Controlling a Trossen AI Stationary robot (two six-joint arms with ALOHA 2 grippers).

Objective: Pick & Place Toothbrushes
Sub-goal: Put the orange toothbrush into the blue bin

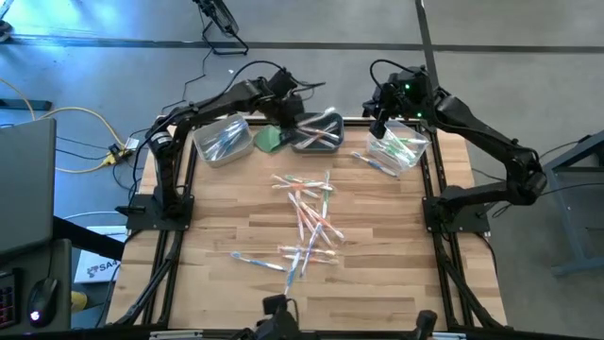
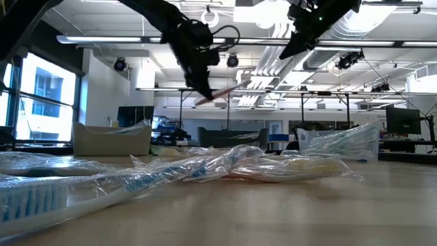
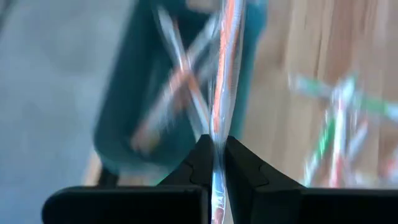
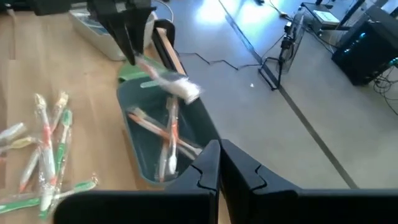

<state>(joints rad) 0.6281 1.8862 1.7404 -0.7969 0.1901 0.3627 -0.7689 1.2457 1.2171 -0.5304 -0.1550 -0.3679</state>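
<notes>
A pink-orange toothbrush (image 4: pixel 163 79) is pinched in the closed left gripper (image 1: pixel 294 111) at top centre of the high view, right above the dark bin (image 1: pixel 316 134), its long axis roughly along the bin's length, while the right gripper (image 1: pixel 380 121), shut and empty, is parked further right.

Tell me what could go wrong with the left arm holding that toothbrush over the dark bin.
The left gripper pinches the wrapped toothbrush near one end, so it may swing and land outside the dark bin. The bin sits at the table's far edge, so a miss could fall to the floor.
</notes>
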